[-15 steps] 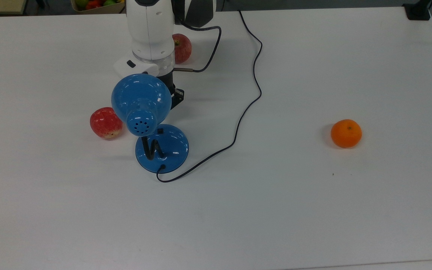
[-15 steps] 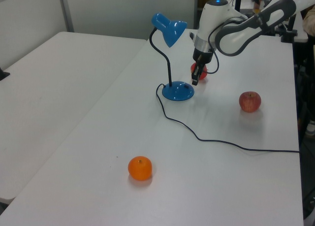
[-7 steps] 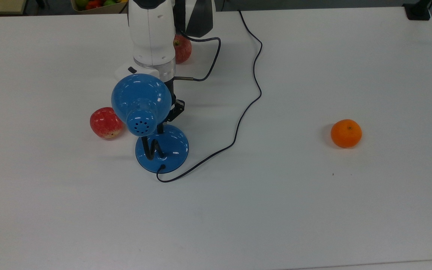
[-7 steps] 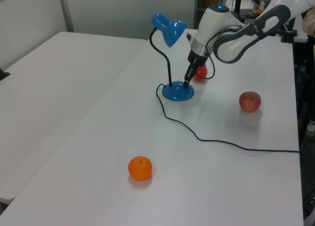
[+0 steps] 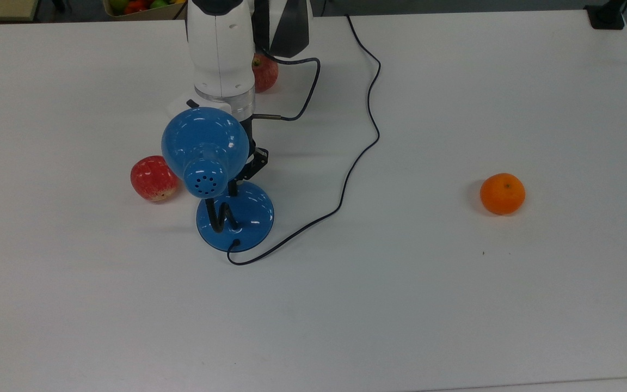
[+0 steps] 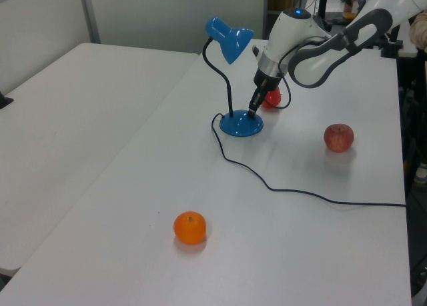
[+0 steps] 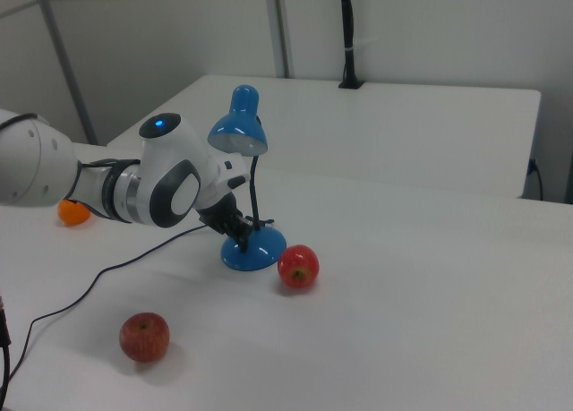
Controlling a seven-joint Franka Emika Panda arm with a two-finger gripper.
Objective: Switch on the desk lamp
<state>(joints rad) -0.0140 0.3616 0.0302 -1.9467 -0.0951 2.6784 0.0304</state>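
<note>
- A red apple (image 5: 153,178) lies left of centre in the top view, on the white table (image 5: 455,305), just beside the lamp's shade as the camera sees it.
- The desk lamp (image 5: 204,149) stands a little left of centre in the top view: its glossy blue domed shade with the perforated cap overhangs the round blue base (image 5: 248,215), and the black gooseneck rises from the base in a bend.
- In the left view the lamp (image 6: 230,43) is in the upper middle of the frame, shade tilted toward the left view's right, base (image 6: 240,125) flat on the table.
- In the right view it (image 7: 240,124) stands left of centre, with the red apple (image 7: 298,266) just to the right of the base.
- The gripper (image 5: 234,188) points down at the upper edge of the base in the top view, its tip at the spot where the small black switch sits; in the left view its tip (image 6: 252,110) meets the base's far rim.
- I cannot tell whether its fingers are together or apart.
- The white arm (image 5: 221,49) comes in from the top edge of the top view, partly covering a second apple (image 5: 265,71).
- The black cord (image 5: 357,158) leaves the base's lower edge and snakes up to the top edge.
- An orange (image 5: 502,193) sits alone at right of centre, well apart from the lamp.
</note>
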